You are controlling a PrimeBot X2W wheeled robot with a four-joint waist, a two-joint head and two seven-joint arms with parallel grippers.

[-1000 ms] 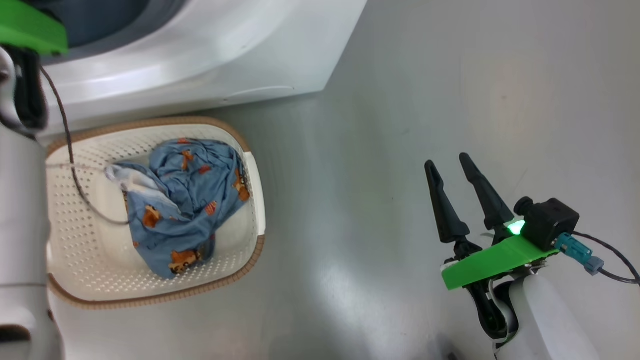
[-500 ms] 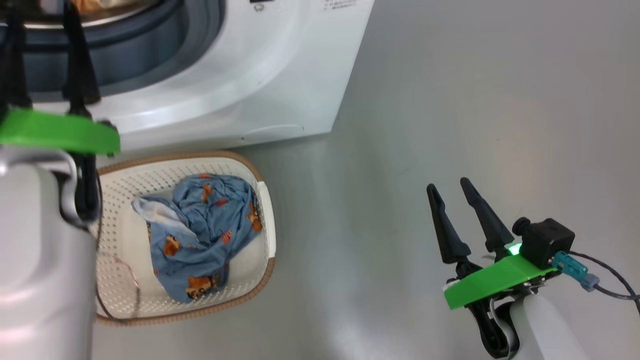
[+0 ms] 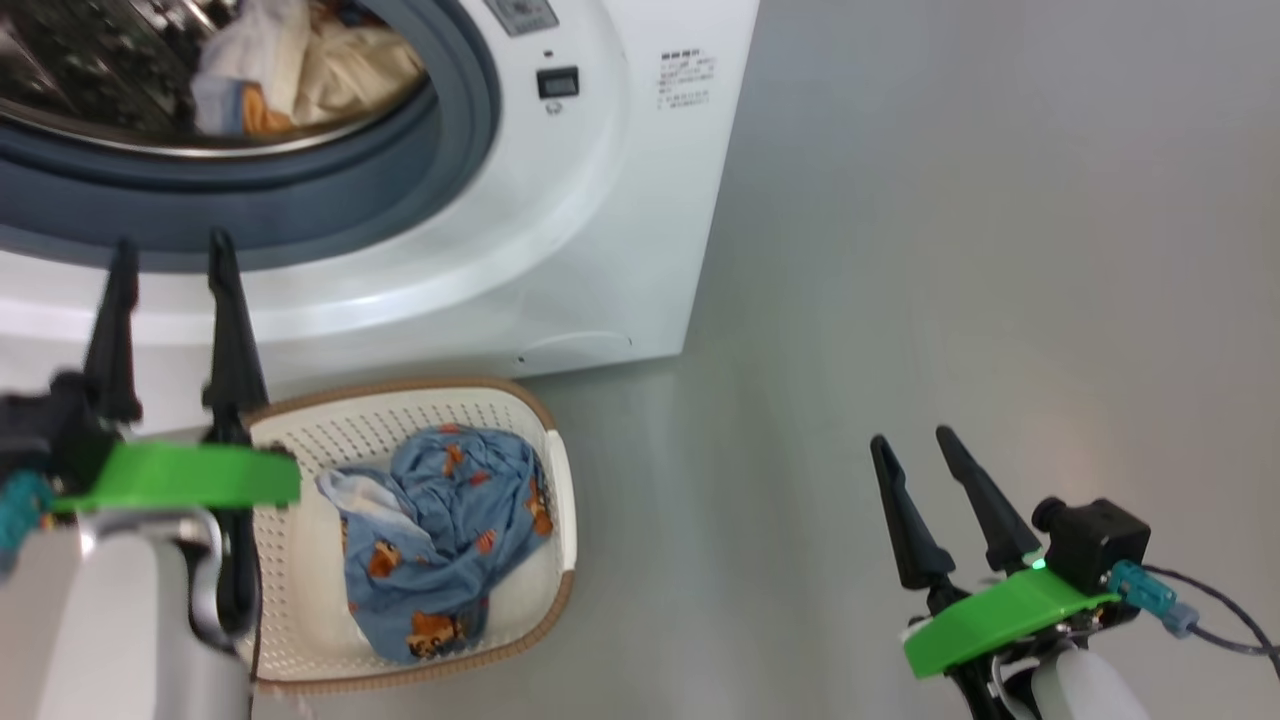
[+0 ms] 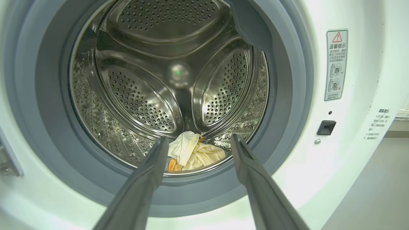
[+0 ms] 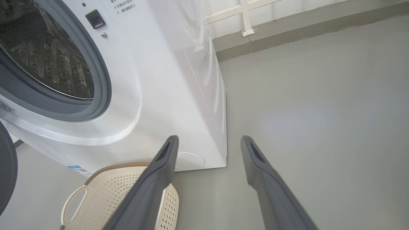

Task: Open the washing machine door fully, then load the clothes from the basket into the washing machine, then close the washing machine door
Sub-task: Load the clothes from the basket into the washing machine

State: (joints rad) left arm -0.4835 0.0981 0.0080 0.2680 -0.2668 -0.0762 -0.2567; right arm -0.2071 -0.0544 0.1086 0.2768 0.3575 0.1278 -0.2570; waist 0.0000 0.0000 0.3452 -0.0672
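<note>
The washing machine [image 3: 600, 200] stands with its round opening uncovered. White and cream clothes [image 3: 290, 60] lie low in the steel drum [image 4: 143, 92]. The cream basket [image 3: 556, 470] sits on the floor against the machine's front and holds a crumpled light blue garment with orange prints [image 3: 440, 540]. My left gripper [image 3: 170, 260] is open and empty, just outside the grey door ring, its fingers framing the drum's clothes [image 4: 195, 153]. My right gripper [image 3: 915, 445] is open and empty over bare floor to the right. A dark curved edge [image 5: 5, 172] at the far left looks like the open door's rim.
Grey floor [image 3: 950, 250] spreads to the right of the machine. A low wall and white rail [image 5: 249, 19] run behind the machine's right side. The door latch slot [image 4: 326, 127] and a warning sticker [image 4: 336, 64] sit right of the opening.
The head camera has tilted up, bringing the drum and its clothes into the picture. My left gripper has drawn back from the opening, empty. The blue garment lies unchanged in the basket.
</note>
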